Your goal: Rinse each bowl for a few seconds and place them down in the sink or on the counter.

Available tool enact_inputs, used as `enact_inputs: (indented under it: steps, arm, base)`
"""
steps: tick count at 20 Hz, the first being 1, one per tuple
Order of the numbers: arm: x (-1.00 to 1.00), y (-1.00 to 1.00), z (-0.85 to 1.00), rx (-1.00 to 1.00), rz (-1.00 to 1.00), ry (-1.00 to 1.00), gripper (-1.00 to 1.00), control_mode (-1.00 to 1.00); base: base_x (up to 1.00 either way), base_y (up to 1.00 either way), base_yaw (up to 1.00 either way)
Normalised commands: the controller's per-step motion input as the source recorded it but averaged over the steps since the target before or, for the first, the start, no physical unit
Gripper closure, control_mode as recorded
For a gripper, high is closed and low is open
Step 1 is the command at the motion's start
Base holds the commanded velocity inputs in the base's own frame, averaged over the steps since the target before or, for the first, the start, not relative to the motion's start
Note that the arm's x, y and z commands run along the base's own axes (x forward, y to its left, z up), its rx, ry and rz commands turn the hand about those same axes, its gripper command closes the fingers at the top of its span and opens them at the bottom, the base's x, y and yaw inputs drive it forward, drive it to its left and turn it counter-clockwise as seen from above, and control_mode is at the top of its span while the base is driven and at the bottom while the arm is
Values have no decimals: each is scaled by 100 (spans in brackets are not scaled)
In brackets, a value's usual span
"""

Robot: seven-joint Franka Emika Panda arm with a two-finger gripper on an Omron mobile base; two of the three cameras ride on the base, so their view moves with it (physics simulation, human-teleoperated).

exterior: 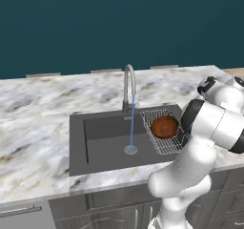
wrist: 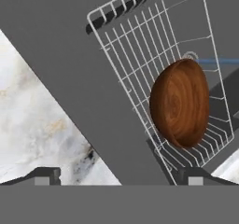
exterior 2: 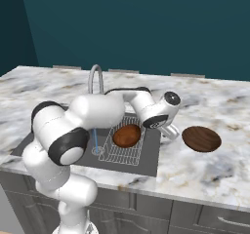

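Pincer (wrist: pixel 119 175) wide open, nothing between tips, hanging above sink (exterior: pixel 102 128) right edge. First bowl (exterior 2: pixel 127 136) tilted on edge inside wire rack (exterior 2: pixel 124 152) in sink. Second bowl (exterior 2: pixel 201 139) flat on counter (exterior 2: pixel 205 106), right of sink, near hand. Faucet (exterior: pixel 129 87) running; water stream (exterior: pixel 132 123) falls to drain, beside rack.

Even, flat rendered light with no glare; soft faint shadows lie inside the sink (exterior: pixel 100 142). Pictures are coarse and slightly blurred, so fine counter (exterior: pixel 43 109) veining perhaps smears.
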Motion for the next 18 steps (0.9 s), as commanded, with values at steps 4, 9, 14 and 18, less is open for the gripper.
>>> enact_inputs:
  steps: [4,9,14,18]
  arm:
    - [-27,-13,15,0,-33,4,-100,-100]
    - [-6,0,3,0,-46,1,-100,-100]
    - [-6,0,0,0,-46,-2,-100,-100]
    - [-4,-3,0,0,-42,-3,-100,-100]
  base:
    - [0,0,0]
    - [0,0,0]
    - [0,0,0]
    - [0,0,0]
